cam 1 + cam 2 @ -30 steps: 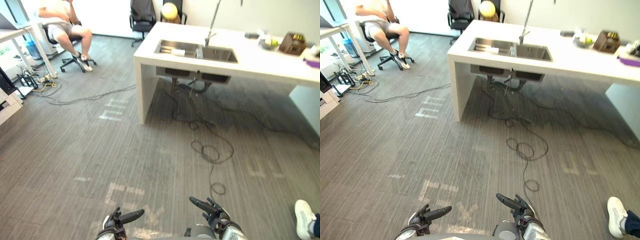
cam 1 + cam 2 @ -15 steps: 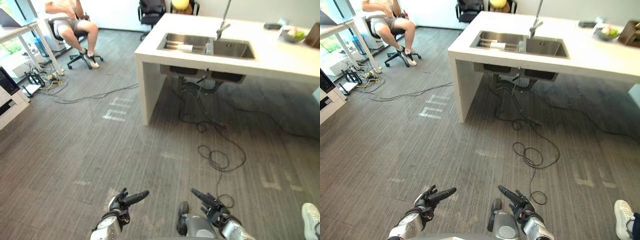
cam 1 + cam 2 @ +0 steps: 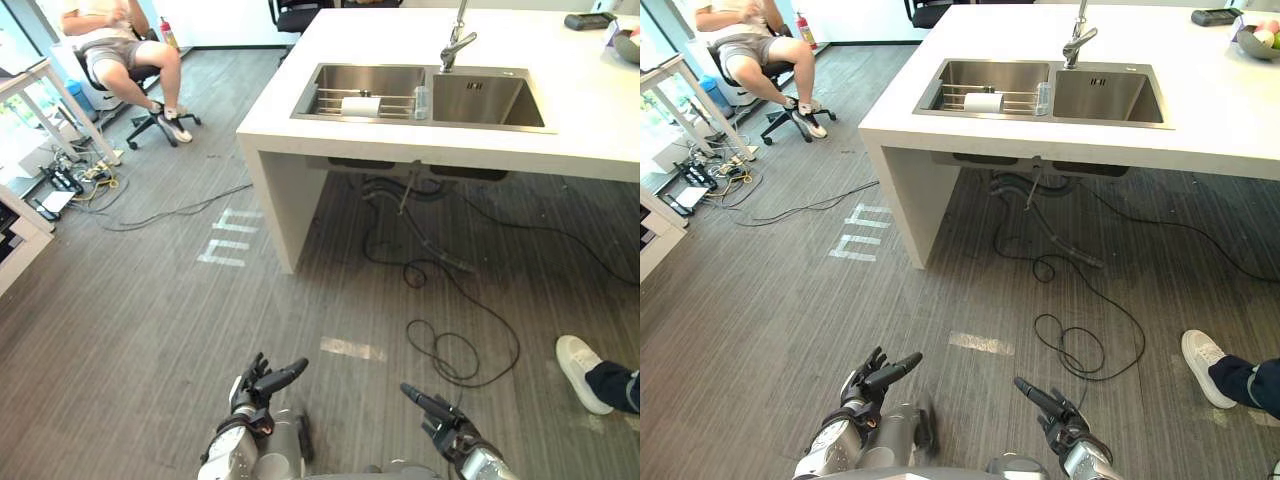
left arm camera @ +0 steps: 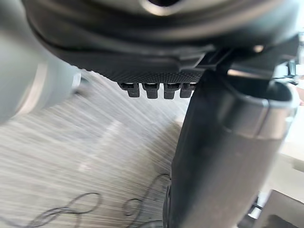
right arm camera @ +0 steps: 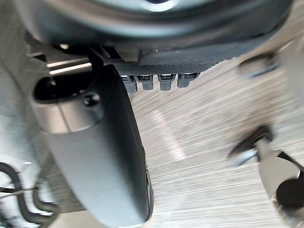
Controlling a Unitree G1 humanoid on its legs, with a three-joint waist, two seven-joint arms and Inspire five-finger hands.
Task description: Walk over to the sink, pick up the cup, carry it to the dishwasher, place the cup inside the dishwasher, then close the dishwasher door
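A clear cup (image 3: 421,100) stands in the left basin of the steel sink (image 3: 330,75), beside a white object (image 3: 360,105) lying on a wire rack. The sink is set in a white counter (image 3: 420,150) ahead of me, with a tap (image 3: 456,40) behind the basins. Both hands hang low over the floor, far short of the counter. My left hand (image 3: 255,385) is open and holds nothing. On the other side, my right hand (image 3: 445,418) is open too, its thumb (image 5: 95,156) standing out.
A black cable (image 3: 455,345) loops on the grey floor under the counter, with hoses (image 3: 395,195) below the sink. A person sits on an office chair (image 3: 125,60) at far left near a desk (image 3: 25,85). Another person's white shoe (image 3: 580,372) is at right.
The camera has moved closer to the counter, so the sink looks larger and nearer. Both hands stay low, open and without anything in them.
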